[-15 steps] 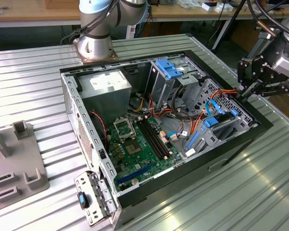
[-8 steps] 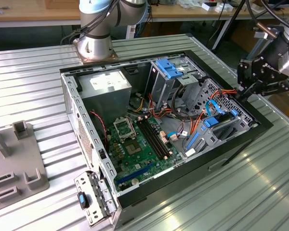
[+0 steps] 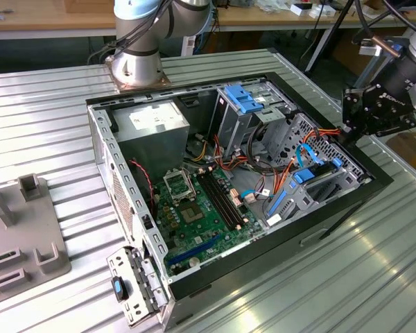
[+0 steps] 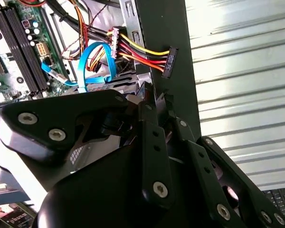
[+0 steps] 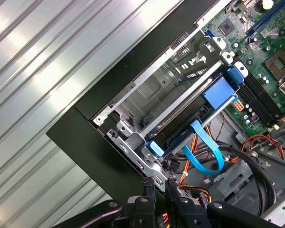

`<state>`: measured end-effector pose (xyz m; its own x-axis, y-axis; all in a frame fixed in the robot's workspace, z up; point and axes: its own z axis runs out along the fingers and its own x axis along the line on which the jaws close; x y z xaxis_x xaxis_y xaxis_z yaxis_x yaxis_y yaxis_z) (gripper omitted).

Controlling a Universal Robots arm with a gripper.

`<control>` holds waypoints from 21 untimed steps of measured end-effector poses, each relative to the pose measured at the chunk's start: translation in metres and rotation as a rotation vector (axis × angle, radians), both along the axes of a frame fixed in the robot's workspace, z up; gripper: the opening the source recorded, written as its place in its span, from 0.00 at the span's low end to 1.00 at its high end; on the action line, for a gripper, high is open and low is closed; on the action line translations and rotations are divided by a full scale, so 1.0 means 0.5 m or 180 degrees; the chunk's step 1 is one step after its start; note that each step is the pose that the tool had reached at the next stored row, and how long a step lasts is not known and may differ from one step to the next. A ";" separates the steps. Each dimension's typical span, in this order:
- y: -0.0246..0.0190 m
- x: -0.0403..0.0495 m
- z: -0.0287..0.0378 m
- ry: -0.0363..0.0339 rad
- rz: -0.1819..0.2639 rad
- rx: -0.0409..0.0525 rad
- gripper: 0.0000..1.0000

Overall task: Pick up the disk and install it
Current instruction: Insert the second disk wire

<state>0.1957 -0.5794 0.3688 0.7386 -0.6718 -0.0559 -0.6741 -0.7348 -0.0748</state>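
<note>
The disk [image 3: 300,176] stands on edge in the drive bay at the front corner of the open computer case [image 3: 114,159], on the exterior view's right. Its bright blue carrier rails stand out against the grey metal. In the first wrist view the disk [image 5: 217,92] sits between the bay's metal rails, a blue data cable [image 5: 204,152] looping from its end. My gripper [image 3: 347,135] hovers just above the case's black rim beside that bay, apart from the disk. Both wrist views show the gripper [image 5: 159,186] [image 4: 149,97] slightly open, with nothing between the fingers.
An upright grey cage with a blue latch [image 3: 243,97] stands at the case's back. The power supply [image 3: 152,125] and motherboard [image 3: 194,208] fill the rest. Red, yellow and orange wires [image 4: 142,52] run near the gripper. A grey fixture [image 3: 21,236] rests on the ribbed metal table [image 3: 374,277].
</note>
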 end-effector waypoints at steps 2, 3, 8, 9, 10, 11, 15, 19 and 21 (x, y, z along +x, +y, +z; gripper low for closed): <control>-0.0001 0.008 0.000 0.0000 0.0076 0.0000 0.24; 0.0000 0.010 0.000 0.0000 0.0134 0.0000 0.24; 0.0002 0.011 -0.002 0.0000 0.0468 -0.0003 0.24; 0.0002 0.016 -0.002 0.0000 0.0504 -0.0002 0.24; 0.0003 0.021 -0.002 0.0000 0.0519 -0.0003 0.24; 0.0007 0.023 -0.002 0.0001 0.0521 -0.0003 0.24; 0.0146 0.023 -0.002 0.0001 0.0522 -0.0008 0.24; 0.0257 0.025 -0.002 0.0001 0.0526 -0.0007 0.24; 0.0259 0.030 -0.002 0.0001 0.0531 -0.0008 0.24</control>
<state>0.2106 -0.5665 0.3678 0.8398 -0.5401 -0.0547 -0.5428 -0.8367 -0.0726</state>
